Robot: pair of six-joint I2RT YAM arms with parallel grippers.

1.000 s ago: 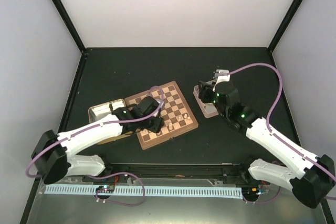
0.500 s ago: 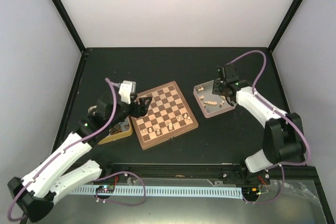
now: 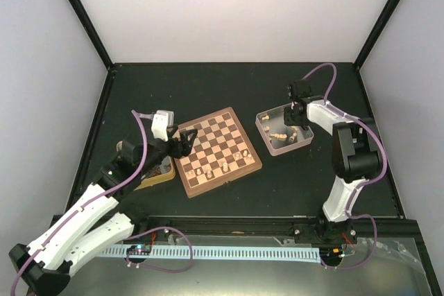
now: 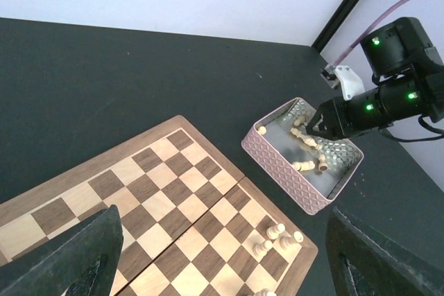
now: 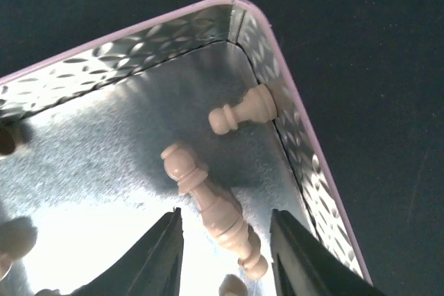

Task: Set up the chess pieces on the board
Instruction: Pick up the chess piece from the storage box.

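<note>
Right gripper [image 5: 223,223] fingers part-open, straddling lying chess piece [image 5: 211,206], lower centre, in tray [image 5: 298,136]. Centre your jaws on stem before closing. Left gripper [image 4: 222,216] open over board [image 4: 139,185].

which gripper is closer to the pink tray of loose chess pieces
Right. The right gripper is down inside the pink tray, jaws either side of a lying chess piece. The left gripper hovers over the chessboard's left edge, across the board from the tray.
</note>
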